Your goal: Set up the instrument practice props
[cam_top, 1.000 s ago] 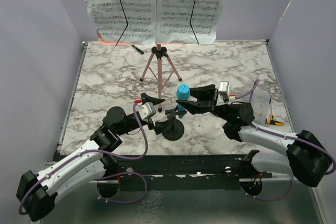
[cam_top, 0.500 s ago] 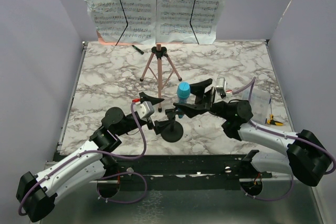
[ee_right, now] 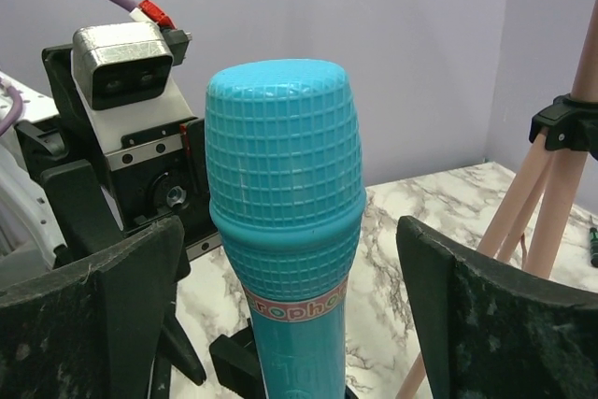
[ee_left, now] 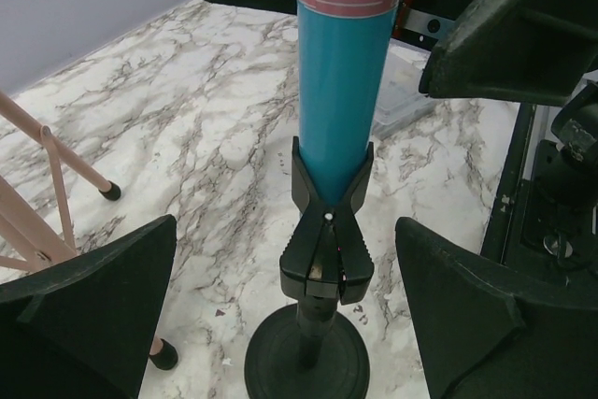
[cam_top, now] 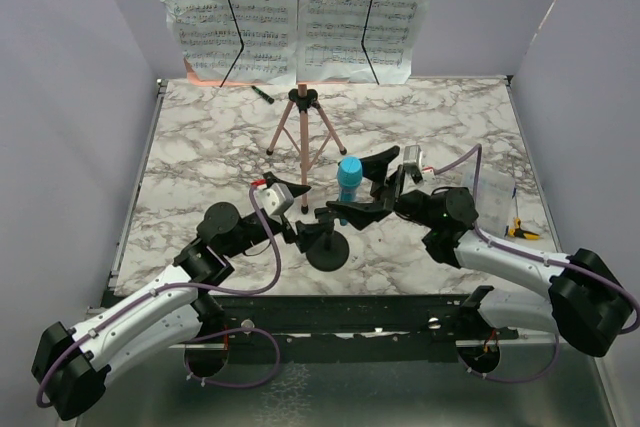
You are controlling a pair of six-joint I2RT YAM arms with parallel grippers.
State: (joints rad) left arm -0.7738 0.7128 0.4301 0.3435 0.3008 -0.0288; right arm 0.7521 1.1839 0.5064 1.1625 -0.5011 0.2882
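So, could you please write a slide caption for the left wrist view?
Blue toy microphone held in the clip of the black mic stand, between the open jaws of the left gripper.

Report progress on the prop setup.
Done: white sheet-music pages on the pink tripod music stand; blue toy microphone clipped upright in the black round-based mic stand. In hand: nothing; left gripper and right gripper open around it. Left: probably only withdrawing.

A robot test cell was shown: a marble-patterned desk (cam_top: 200, 147) was boxed in by plain lilac walls (cam_top: 60, 97), and a cabled left arm (cam_top: 150, 312) and right arm (cam_top: 510, 257) were bolted to a metal rail (cam_top: 400, 313).
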